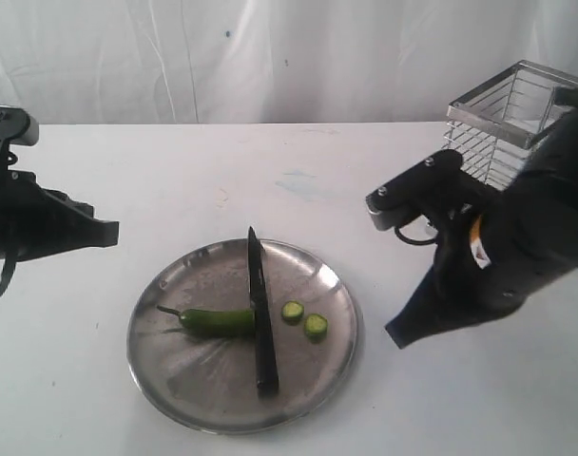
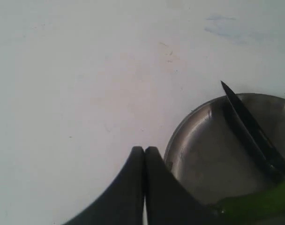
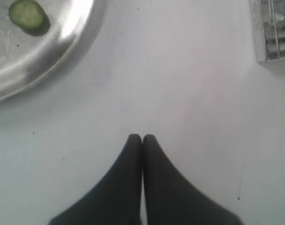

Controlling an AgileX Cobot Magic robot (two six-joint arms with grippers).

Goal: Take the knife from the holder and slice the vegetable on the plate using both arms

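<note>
Knife (image 1: 261, 318), one, lies on the one plate (image 1: 175, 380), blade against one chili's (image 1: 216, 321) cut end; two slices (image 1: 316, 326) sit just beside. Left claw (image 2: 144, 149) and right claw (image 3: 142, 137) hover clenched, empty, flanking the plate.

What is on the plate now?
On the plate: the knife, the green chili on one side, two cut slices on the other. The blade hides the chili's cut end.

Exterior cam: raised, tilted down across the table (image 1: 270, 161), mid-range, whole plate (image 1: 203, 375) in view. Wrist cams: close, looking down at table. Left shares plate rim; right shares plate edge and holder (image 3: 273, 33) corner.
</note>
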